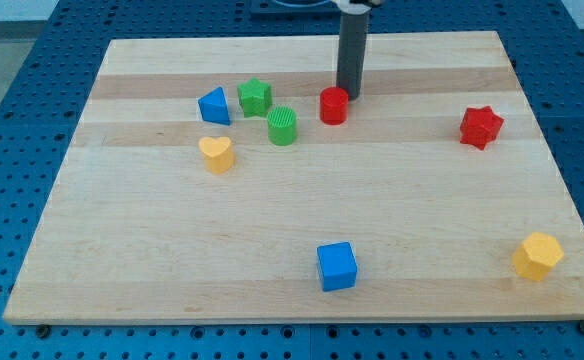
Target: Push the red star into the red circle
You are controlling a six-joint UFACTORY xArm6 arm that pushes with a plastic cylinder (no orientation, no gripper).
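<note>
Wooden tabletop (302, 215) w/ 8 blocks: blue triangle (213, 105), green star (255, 97), green cylinder (282, 126), red circle (333, 105), yellow heart (216, 153) upper left-centre; red star (480, 127) right; blue cube (336, 266), yellow hexagon (537, 255) btm.

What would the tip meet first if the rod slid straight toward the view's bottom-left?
Most likely the red circle: my tip sits just at its upper right, about touching. Depth leaves actual contact unclear.

A wooden bench (302, 220) carries the lot. Beside the green cylinder (282, 126), a green star (255, 97) sits up-left, a blue triangle (213, 106) further left, a yellow heart (216, 154) down-left. A blue cube (336, 266) lies well below; a yellow hexagon (537, 255) sits far down-right.
</note>
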